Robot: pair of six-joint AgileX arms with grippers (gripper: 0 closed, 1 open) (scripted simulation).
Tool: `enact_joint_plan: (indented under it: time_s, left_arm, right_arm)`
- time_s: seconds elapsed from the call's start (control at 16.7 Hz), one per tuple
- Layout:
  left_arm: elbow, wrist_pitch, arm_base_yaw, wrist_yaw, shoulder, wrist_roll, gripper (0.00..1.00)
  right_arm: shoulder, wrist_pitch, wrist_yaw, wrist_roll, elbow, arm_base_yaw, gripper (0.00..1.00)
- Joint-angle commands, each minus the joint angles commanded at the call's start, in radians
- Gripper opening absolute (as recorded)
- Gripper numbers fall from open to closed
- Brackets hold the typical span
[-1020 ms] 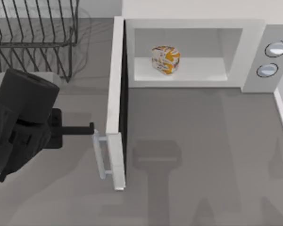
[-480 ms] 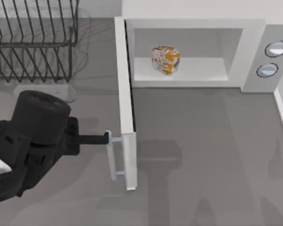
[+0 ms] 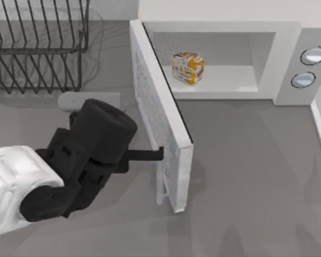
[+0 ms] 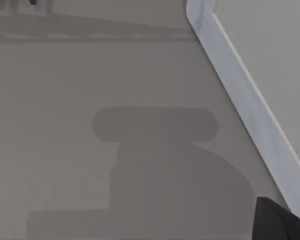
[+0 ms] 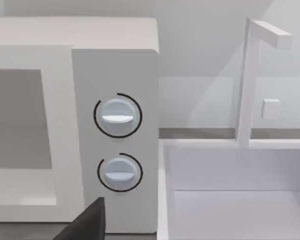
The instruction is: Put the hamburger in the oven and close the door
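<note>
Hamburger (image 3: pixel 188 68): sits inside the oven cavity, on its floor, toward the cavity's left half, apart from the walls.
Oven (image 3: pixel 287 59): white box at the far edge of the tabletop (image 3: pixel 246 176), its cavity open to the front; two round silver knobs (image 5: pixel 117 116) sit one above the other on the grey panel at its right.
Door (image 3: pixel 160 115): hinged at the cavity's left edge and partly swung, standing at a slant between wide open and closed; its speckled window panel faces the left arm and the dark inner face turns toward the cavity. The free edge stands well out from the oven front.
Handle (image 3: pixel 163 184): pale grey bar on the door's outer side near the free edge, partly hidden under the door's slab in the top view.
Left claw (image 3: pixel 159 154): its dark tip reaches the door's outer face just above the handle, touching or nearly touching; whether the fingers are apart or together I cannot tell.
Left arm: black wrist and white forearm lie across the tabletop's left side, just in front of the dish rack (image 3: pixel 37 45).
Right claw (image 5: pixel 87 222): a dark part of it appears in the right wrist view, facing the knob panel; I cannot tell the fingers' state.
Sink (image 5: pixel 230 195): white basin just right of the oven.
</note>
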Motion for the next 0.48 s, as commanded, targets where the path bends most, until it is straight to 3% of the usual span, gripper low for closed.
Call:
enact_joint_plan:
  time_s: [0.24, 0.48]
  left_arm:
    - [0.109, -0.024, -0.126, -0.096, 0.137, -0.106, 0.0]
    - [0.116, -0.025, -0.132, -0.099, 0.142, -0.115, 0.0]
  right_arm:
    - [0.0, 0.0, 0.0, 0.0, 0.0, 0.0, 1.0]
    - [0.0, 0.0, 0.0, 0.0, 0.0, 0.0, 1.0]
